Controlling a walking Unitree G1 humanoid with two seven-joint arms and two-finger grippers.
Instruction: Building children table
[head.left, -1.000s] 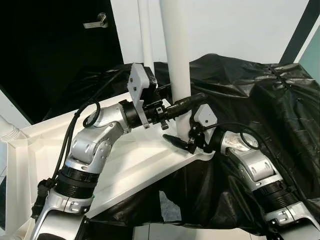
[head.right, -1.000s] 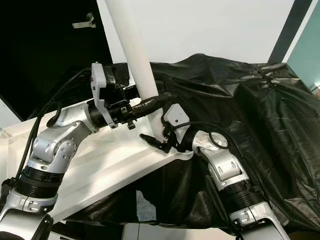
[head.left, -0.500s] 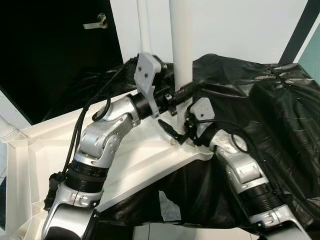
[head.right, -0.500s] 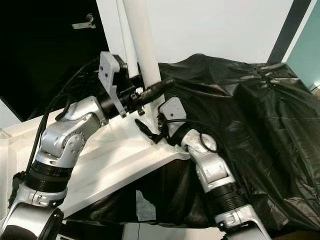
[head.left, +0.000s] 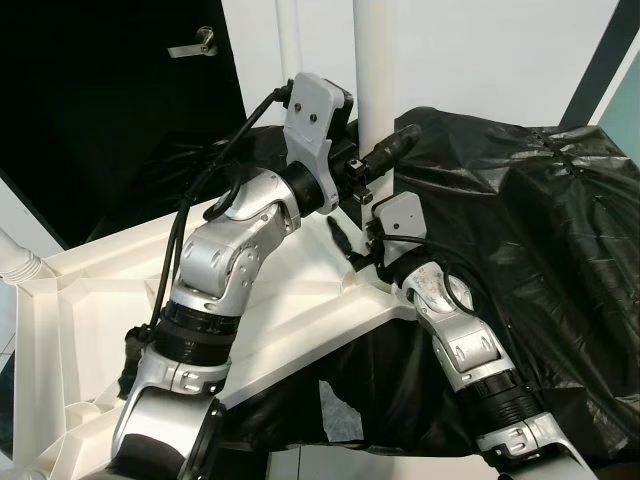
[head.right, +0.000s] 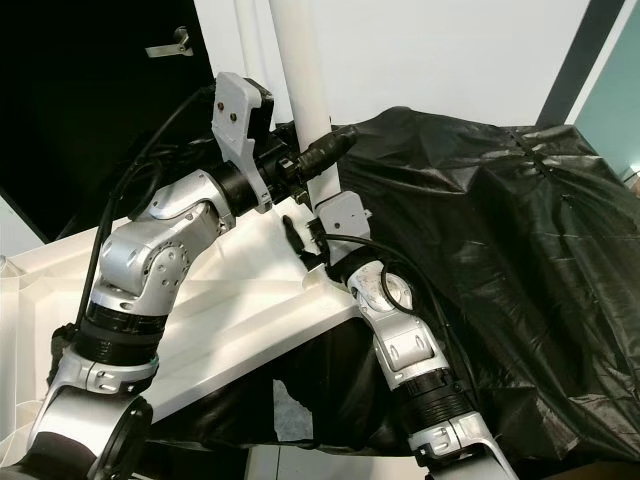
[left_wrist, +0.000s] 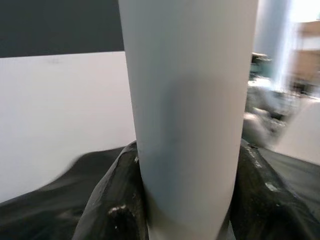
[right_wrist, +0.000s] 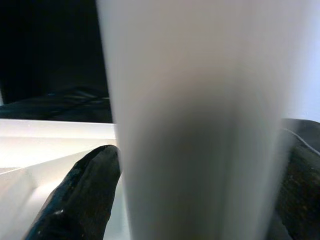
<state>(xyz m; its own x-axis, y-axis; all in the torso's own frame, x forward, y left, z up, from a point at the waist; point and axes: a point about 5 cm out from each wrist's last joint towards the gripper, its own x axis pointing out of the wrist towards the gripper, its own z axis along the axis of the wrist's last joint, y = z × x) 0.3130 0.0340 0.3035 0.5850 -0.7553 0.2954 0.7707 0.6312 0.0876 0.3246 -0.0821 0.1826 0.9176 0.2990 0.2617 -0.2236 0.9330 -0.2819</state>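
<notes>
The white tabletop (head.left: 270, 310) lies upside down on a black-covered surface. A white round leg (head.left: 375, 80) stands upright at its far corner. My left gripper (head.left: 385, 152) is shut on the leg a short way above the tabletop. The left wrist view has the leg (left_wrist: 190, 125) pressed between both black fingers (left_wrist: 115, 200). My right gripper (head.left: 358, 245) is open around the same leg just below, close to its base. In the right wrist view the leg (right_wrist: 200, 125) sits between that gripper's fingers (right_wrist: 80, 195).
A black plastic sheet (head.left: 520, 220) drapes over the surface to the right and behind. A second white leg (head.left: 288, 60) stands behind the first. A dark door with a handle (head.left: 195, 42) is at the back left. Another white leg (head.left: 18, 265) rises at the left edge.
The leg has gone from leaning to upright. Both arms have pushed farther forward and up with it, and the left gripper now sits higher.
</notes>
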